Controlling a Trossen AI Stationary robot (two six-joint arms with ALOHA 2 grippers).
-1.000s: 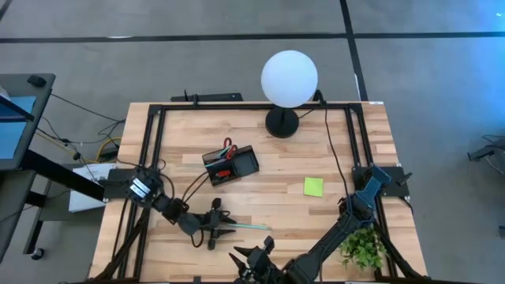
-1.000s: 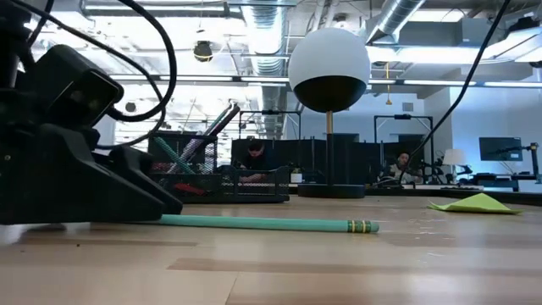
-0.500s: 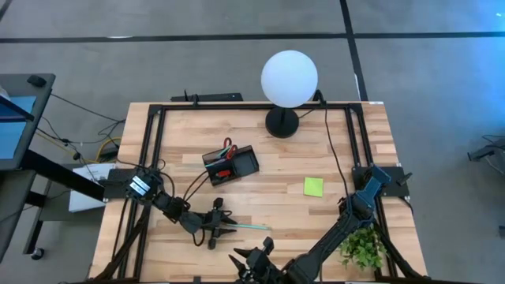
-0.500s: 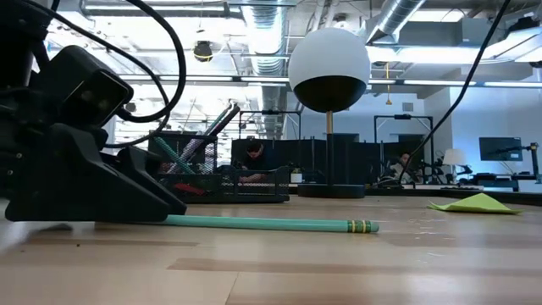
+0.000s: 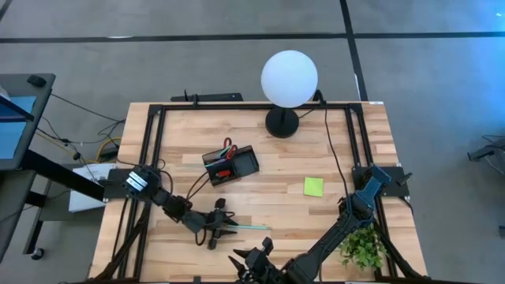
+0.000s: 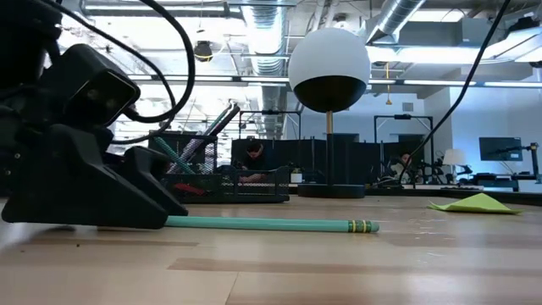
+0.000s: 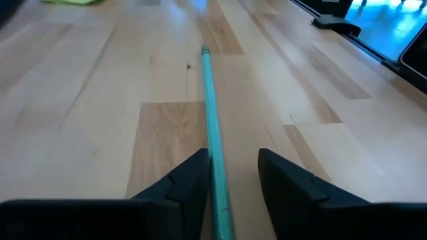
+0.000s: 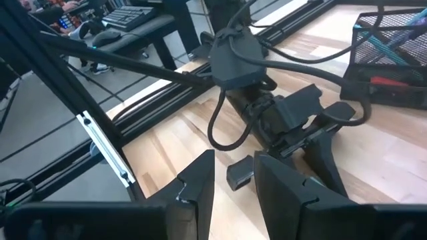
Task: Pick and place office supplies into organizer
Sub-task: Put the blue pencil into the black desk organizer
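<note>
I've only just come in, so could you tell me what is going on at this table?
The left gripper is down at the table with its open fingers on either side of a teal pen lying flat on the wood, not yet closed on it. The black organizer farther back already holds the red-handled scissors. A green sticky pad lies loose. The right gripper waits at the near edge.

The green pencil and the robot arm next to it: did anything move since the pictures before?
Only a little. The left end effector edged along the green pencil, fingers open either side, not lifting it. The pencil stayed flat on the table. The right end effector, sticky pad, organizer and lamp stayed put.
</note>
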